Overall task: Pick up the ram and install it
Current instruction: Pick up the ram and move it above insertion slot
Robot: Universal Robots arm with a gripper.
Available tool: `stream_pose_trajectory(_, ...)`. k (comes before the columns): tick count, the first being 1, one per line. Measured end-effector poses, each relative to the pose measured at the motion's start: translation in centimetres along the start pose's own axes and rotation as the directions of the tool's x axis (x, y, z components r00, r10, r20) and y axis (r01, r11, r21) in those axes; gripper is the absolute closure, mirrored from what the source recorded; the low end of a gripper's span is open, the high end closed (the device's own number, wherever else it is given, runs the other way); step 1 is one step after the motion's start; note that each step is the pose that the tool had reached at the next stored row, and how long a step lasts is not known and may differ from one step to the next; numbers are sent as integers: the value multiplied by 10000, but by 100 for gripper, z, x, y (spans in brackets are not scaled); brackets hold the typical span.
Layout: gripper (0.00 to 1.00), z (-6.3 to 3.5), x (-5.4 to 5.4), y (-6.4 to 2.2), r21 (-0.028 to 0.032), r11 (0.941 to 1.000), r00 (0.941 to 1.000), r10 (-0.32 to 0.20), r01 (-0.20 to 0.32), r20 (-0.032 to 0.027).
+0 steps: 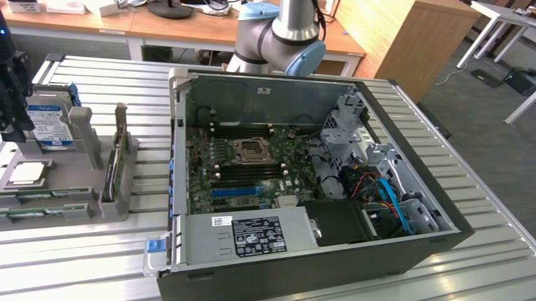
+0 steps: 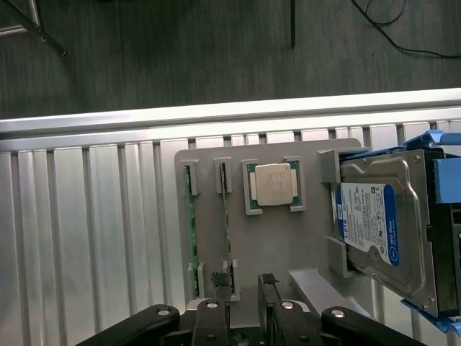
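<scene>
Two green ram sticks stand on edge in slots of the grey holder (image 2: 288,252); one ram stick (image 2: 192,231) lies nearer the holder's edge, the other ram stick (image 2: 227,216) beside it. In the exterior view the ram (image 1: 37,198) lies at the holder's near end. My gripper (image 2: 244,282) hangs above the holder, open, with nothing between its fingers; one fingertip (image 2: 220,280) is over the end of the second stick. The gripper (image 1: 12,133) appears as a black shape at the exterior view's left edge. The open computer case (image 1: 180,113) shows its motherboard (image 1: 251,166) with dark memory slots around the processor socket.
The holder also carries a silver processor chip (image 2: 274,184) and a hard drive (image 2: 378,231) with a blue-and-white label in a blue bracket. An upright grey bracket (image 1: 119,157) stands on the holder's side toward the case. Everything rests on a ribbed aluminium table (image 1: 469,251). The arm's base (image 1: 280,37) rises behind the case.
</scene>
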State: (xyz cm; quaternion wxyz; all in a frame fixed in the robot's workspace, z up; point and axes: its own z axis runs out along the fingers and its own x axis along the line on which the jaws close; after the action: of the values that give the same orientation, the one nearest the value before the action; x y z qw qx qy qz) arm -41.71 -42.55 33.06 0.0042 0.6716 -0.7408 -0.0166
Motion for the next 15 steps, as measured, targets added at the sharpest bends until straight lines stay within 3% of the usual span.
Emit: stream_pose_trajectory(15,70,133,2,-4,0,10000,10000,0,0,0)
